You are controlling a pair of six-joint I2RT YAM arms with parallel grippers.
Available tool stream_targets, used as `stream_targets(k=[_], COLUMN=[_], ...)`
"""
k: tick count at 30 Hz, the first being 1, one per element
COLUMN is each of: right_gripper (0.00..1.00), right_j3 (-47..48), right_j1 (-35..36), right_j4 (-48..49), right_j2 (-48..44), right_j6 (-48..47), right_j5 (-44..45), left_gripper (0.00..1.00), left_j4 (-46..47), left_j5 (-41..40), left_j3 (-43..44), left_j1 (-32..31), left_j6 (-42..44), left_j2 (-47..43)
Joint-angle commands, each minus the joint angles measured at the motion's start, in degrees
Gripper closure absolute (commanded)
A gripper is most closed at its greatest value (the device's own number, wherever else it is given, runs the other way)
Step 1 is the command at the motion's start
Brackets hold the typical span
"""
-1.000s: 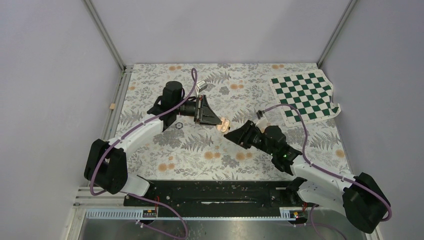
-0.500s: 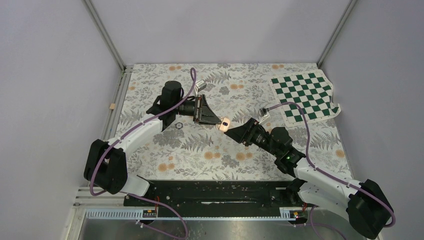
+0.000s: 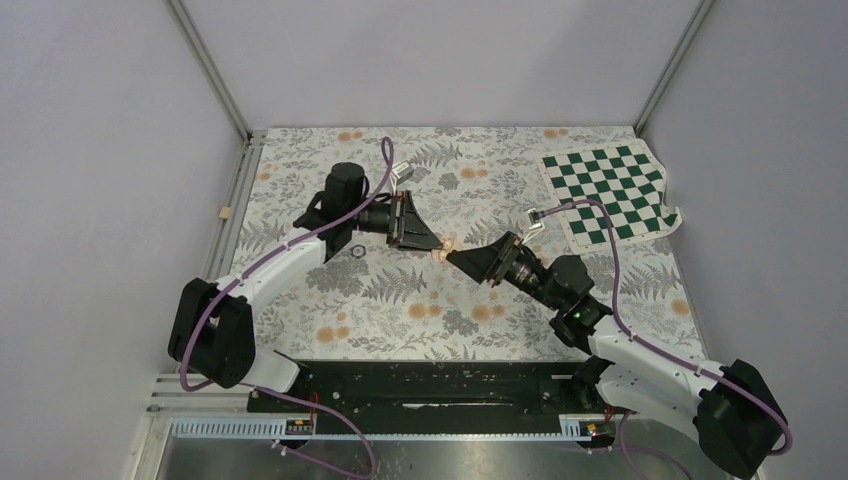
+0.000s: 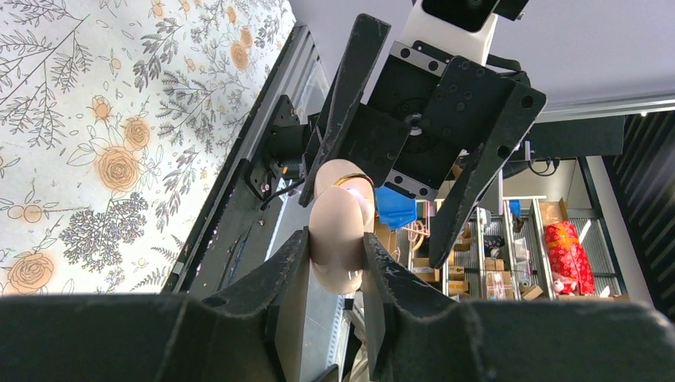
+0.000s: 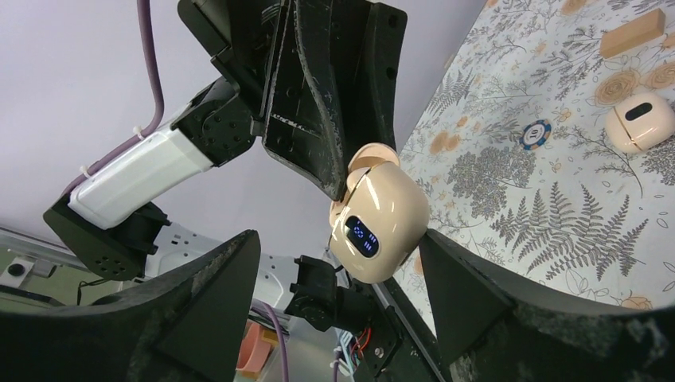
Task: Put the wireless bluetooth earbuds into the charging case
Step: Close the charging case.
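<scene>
The charging case (image 5: 378, 223) hangs in the air above the bench (image 3: 380, 310), pinched across its lower body by the left end effector (image 4: 336, 243), whose fingers are narrowed firmly onto its two flanks. We judge it light and stiff, but its glossy, rounded shell looks slippery. The safest hold is across those flatter flanks below the seam, away from the lid (image 5: 370, 155), which stands wide open. We cannot see the earbuds in any view. They may sit inside the case, but we cannot tell. The right end effector (image 5: 338, 239) straddles the case with its fingers spread wide, one well clear of it and the other just beside it, gripping nothing. A second ago the case lay open as two pale lobes in the top view, with the right end effector a little apart from it and narrower. Now that end effector has closed in on the case and hides only its edge from above.
</scene>
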Motion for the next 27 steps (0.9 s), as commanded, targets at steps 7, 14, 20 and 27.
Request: stream_targets(k=[7,14,20,27], right_gripper=[0.21,0.42,0.49,0.63], right_j3=[-0.13,-2.36,-2.4,-3.3], right_j1=[-0.06,-0.11,-0.18,-0.17], right_j4=[8.48,16.68,18.38,17.48], right_j2=[2.15,5.41,7.0,5.99], right_j6=[3.12,6.89,7.8,7.75], right_j5=[1.39,1.98,2.15,3.51], left_gripper=[1.0,1.0,1.0,1.0], left_j4=[1.65,4.53,5.12,5.63], left_j5=[1.27,2.13,2.9,2.96], left_j3=[1.64,0.53,0.41,0.15], left_j1=[-0.02,0.01,-0.01,0.02], left_j6=[0.78,-1.04,-1.33,-1.56], left_j2=[-1.35,-1.62,-1.94,-1.91])
